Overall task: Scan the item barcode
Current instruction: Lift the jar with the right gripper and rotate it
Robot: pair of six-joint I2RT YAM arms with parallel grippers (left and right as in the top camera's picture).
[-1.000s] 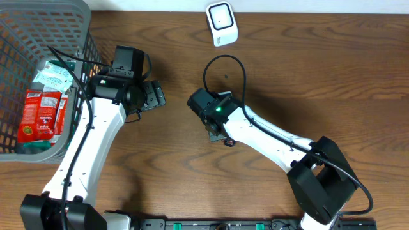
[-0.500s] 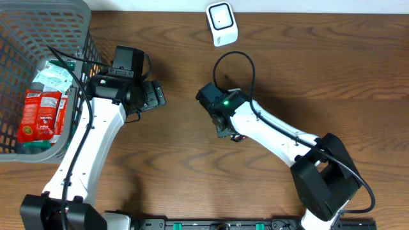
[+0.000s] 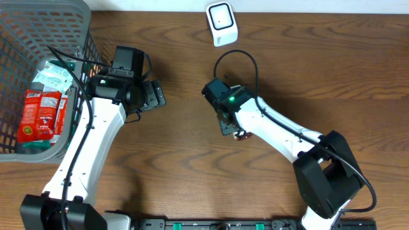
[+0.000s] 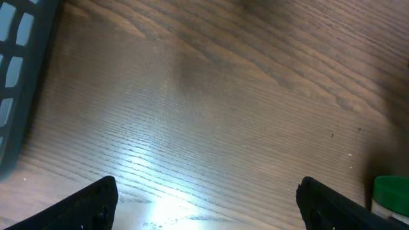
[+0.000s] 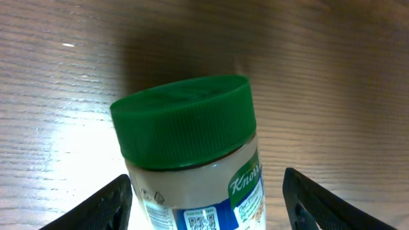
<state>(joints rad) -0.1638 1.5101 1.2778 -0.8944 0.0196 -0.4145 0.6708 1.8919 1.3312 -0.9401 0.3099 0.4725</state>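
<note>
Since a moment ago the right arm has slid a little to the right across the brown wooden table [image 3: 345, 70]. The left arm has stayed put.

At the far left sits the grey plastic basket [image 3: 80, 13]. Inside it lie a red packet [image 3: 41, 115] and a white and green packet [image 3: 52, 78]. Just beside the basket is the left arm. Its left claw [image 4: 208, 191] is spread wide with nothing in it, only bare wood below. At the right edge of the left wrist view a bit of green lid peeks in.

Near the middle of the table is the right claw [image 5: 204, 185]. Its two black fingers [image 5: 105, 204] are apart. The pale jar with a round green lid [image 5: 185, 128] is right between them, under the wrist. Its label has blue and green on it and a small square code. A gap shows between the jar and one finger. The other finger is very close to the jar, and I cannot tell if it touches. From above, the claw hides almost all of the jar.

The small white scanner box [image 3: 221, 23] sits at the far edge of the table, well apart from the jar.
</note>
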